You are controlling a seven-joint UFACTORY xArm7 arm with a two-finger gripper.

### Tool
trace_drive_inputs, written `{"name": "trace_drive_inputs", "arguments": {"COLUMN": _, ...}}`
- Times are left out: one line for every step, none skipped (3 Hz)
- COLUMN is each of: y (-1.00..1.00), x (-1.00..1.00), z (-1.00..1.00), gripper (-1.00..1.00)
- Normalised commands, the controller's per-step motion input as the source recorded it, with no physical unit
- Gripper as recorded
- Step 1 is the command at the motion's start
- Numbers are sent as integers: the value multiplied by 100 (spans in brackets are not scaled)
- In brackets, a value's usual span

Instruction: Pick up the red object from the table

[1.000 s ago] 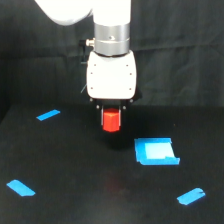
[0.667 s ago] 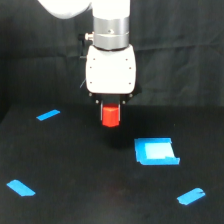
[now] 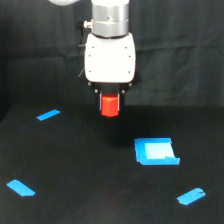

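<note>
- Table (image 3: 75, 170): matte black. Nearest the camera, one blue tape strip (image 3: 191, 196) lies in front of the blue square piece (image 3: 155, 151), and another (image 3: 20, 188) lies well off toward the exterior view's left.
- A third strip (image 3: 48, 115) lies beyond.
- Red object (image 3: 110, 105): clear of the table, above and behind the blue square piece.
- Pincer (image 3: 110, 102): pinching the red object, beneath the white body (image 3: 110, 57).

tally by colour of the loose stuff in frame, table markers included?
Red: 1, the small red-orange stubby block held in the white claw.
Blue: 4, one blue square piece and 3 short blue tape strips.
Total: 5.
</note>
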Motion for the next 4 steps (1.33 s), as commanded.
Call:
{"name": "trace_drive_inputs", "arguments": {"y": -6, "x": 1, "z": 83, "gripper": -97}}
{"name": "trace_drive_inputs", "arguments": {"y": -4, "x": 0, "z": 67, "gripper": -98}}
{"name": "trace_drive_inputs", "arguments": {"y": -1, "x": -1, "z": 42, "gripper": -99}}
{"name": "trace_drive_inputs", "arguments": {"y": -1, "x": -3, "z": 24, "gripper": -99}}
